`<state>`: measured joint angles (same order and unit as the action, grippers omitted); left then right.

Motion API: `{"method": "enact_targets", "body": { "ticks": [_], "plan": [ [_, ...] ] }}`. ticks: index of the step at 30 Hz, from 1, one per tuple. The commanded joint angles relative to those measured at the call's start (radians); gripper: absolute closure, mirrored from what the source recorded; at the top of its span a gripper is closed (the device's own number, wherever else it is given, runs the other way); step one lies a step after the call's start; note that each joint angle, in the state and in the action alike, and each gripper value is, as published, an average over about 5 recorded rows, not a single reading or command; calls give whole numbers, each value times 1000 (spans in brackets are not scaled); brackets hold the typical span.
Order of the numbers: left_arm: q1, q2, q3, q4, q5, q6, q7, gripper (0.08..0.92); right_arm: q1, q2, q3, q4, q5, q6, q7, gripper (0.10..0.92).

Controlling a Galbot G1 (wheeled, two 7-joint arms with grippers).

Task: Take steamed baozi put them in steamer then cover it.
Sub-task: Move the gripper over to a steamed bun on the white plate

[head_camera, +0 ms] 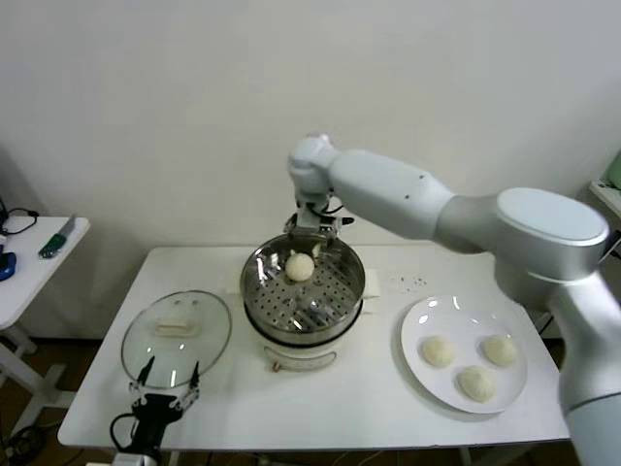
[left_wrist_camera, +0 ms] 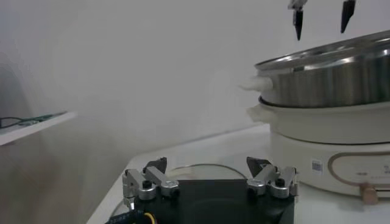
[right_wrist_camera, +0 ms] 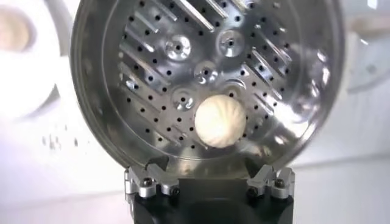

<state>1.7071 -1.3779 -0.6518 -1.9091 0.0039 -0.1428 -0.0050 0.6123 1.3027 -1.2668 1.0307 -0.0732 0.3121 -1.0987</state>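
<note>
Already one baozi (head_camera: 300, 266) sits in the steamer (head_camera: 260, 287) under the open, empty right gripper (head_camera: 317, 231); three wait on the plate (head_camera: 419, 318), cover (head_camera: 177, 339) off, left gripper (head_camera: 167, 377) open, idle.

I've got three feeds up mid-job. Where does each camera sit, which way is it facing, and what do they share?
Head: up high, looking down at the table; both arms show, the right gripper over the steamer.
Left wrist: low by the cover, facing sideways at the steamer; left gripper open.
Right wrist: above, looking down into the steamer at one baozi; gripper open.
Shared: the steamer.
</note>
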Motion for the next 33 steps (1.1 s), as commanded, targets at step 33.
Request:
{"method": "enact_targets", "body": {
  "ticks": [33],
  "plan": [
    [21, 26, -6, -19, -15, 9, -16, 177, -289, -617, -125, 302, 358, -776, 68, 203]
  ]
}}
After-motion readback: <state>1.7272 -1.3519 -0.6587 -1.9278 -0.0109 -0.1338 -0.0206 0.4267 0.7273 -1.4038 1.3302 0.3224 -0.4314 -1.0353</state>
